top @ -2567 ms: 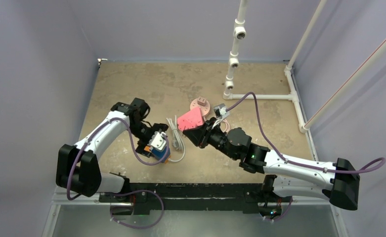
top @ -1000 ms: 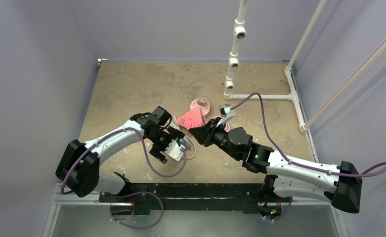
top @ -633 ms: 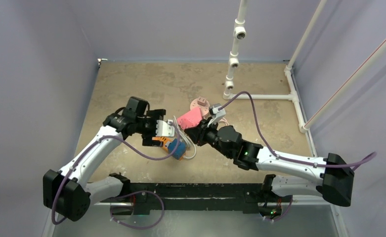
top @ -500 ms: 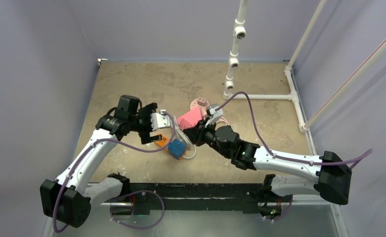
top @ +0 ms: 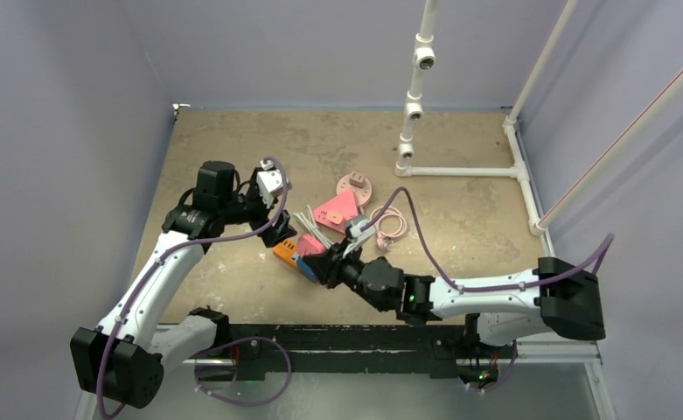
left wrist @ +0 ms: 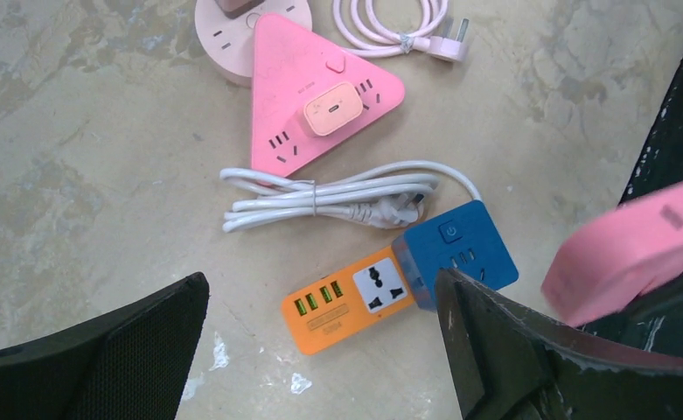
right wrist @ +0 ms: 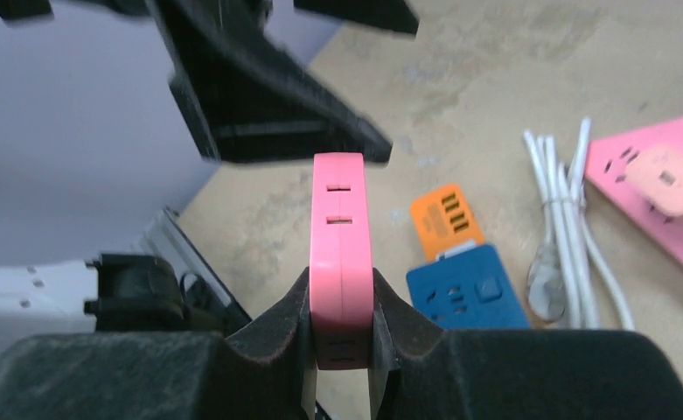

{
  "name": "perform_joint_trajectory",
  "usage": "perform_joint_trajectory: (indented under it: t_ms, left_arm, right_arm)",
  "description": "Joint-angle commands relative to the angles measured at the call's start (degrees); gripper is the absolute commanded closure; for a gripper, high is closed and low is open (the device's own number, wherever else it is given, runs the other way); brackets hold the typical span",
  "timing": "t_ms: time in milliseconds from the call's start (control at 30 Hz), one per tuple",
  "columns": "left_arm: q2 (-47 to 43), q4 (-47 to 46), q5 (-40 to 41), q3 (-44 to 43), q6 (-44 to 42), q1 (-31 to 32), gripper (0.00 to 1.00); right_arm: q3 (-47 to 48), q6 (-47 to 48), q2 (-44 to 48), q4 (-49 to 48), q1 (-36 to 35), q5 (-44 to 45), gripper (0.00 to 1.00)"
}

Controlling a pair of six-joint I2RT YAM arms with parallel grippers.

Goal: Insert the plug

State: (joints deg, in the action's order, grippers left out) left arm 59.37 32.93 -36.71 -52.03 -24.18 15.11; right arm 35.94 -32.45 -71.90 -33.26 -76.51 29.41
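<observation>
My right gripper (top: 322,262) is shut on a flat pink power strip (right wrist: 342,236), held on edge above the table; the strip also shows in the left wrist view (left wrist: 635,245). My left gripper (left wrist: 320,282) is open and empty, hovering above an orange socket block (left wrist: 346,297) joined to a blue cube socket (left wrist: 456,254). It also shows in the top view (top: 278,229). A bundled white cord (left wrist: 338,197) with its plug (left wrist: 390,210) lies just beyond the blue cube. A pink triangular strip (left wrist: 316,105) carries a pink charger (left wrist: 333,109).
A round pink socket (top: 353,185) and a coiled pink cable (top: 390,223) with a plug (left wrist: 447,48) lie behind the triangle. A white pipe frame (top: 460,171) stands at the back right. Purple walls enclose the table.
My left gripper rose away from the orange and blue socket block, which now lies on the table, and drew back to the left. My right arm swung down and left with the pink strip.
</observation>
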Motion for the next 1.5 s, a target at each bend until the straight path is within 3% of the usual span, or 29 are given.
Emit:
perform_joint_trajectory:
  t_ms: [0, 133, 300, 500, 733, 867, 1167, 1467]
  left_arm:
    - [-0.79, -2.97, -3.87, -1.58, 6.22, -0.44, 0.01]
    - [-1.58, -1.45, -6.10, -0.45, 6.34, -0.52, 0.02]
    - [-2.93, -0.38, -2.66, -0.79, 6.79, -1.09, 0.01]
    - [-1.40, -0.91, -5.19, -2.05, 8.98, -1.23, 0.01]
    - [0.52, 2.42, -8.45, -1.70, 3.70, -1.23, 0.01]
    - [1.47, 4.77, -8.12, -1.73, 1.45, -1.23, 0.02]
    - [3.16, 8.32, -10.49, -1.32, -3.57, -1.23, 0.04]
    - [2.34, 10.71, -9.68, 0.60, -11.67, -1.32, 0.16]
  right_arm:
    - [2.92, -2.73, -3.33, -0.20, -4.37, 10.15, 1.00]
    - [1.71, -6.19, -3.31, 1.43, -6.65, 14.06, 1.00]
    - [-1.13, -8.28, -2.38, 0.12, -8.31, 17.44, 1.00]
    - [-3.00, -2.93, -5.42, -7.10, -10.30, 25.54, 1.00]
    - [-5.36, 4.58, -8.95, -18.11, -11.38, 30.20, 1.00]
    - [-7.96, 9.44, -9.99, -26.26, -11.38, 30.13, 1.00]
    - [-15.68, 27.61, -13.80, -55.53, -11.23, 24.11, 1.00]
    - [-14.77, 33.86, -14.56, -59.04, -7.59, 14.75, 1.00]
